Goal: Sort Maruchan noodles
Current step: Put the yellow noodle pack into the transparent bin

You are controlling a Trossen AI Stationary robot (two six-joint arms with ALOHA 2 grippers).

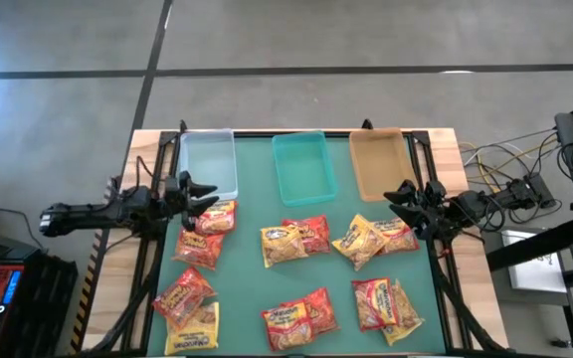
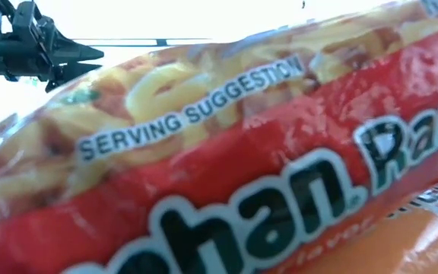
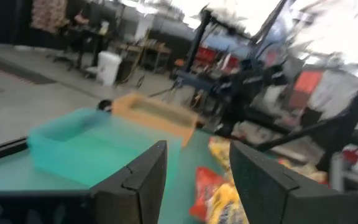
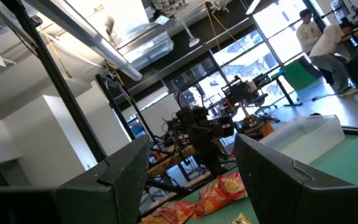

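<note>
The Maruchan noodles are several yellow and red packets lying flat on the green mat [image 1: 252, 288], such as a pair in the middle [image 1: 294, 240] and a group at the near left [image 1: 189, 308]. One red packet [image 2: 226, 175] lies so close to the low camera that it fills that view. My left gripper [image 1: 203, 195] hovers open above the mat's far left, over a packet [image 1: 215, 217], with its fingers [image 3: 143, 182] bare. My right gripper [image 1: 398, 197] hovers open at the far right, by the tan tray's near right corner, and nothing lies between its fingers [image 4: 272, 171].
Three trays stand in a row along the mat's far edge: clear [image 1: 209, 164], teal [image 1: 303, 166] and tan [image 1: 378, 162]. Cables and equipment [image 1: 525, 189] lie off the table's right side. People [image 4: 325, 43] stand far off in the room.
</note>
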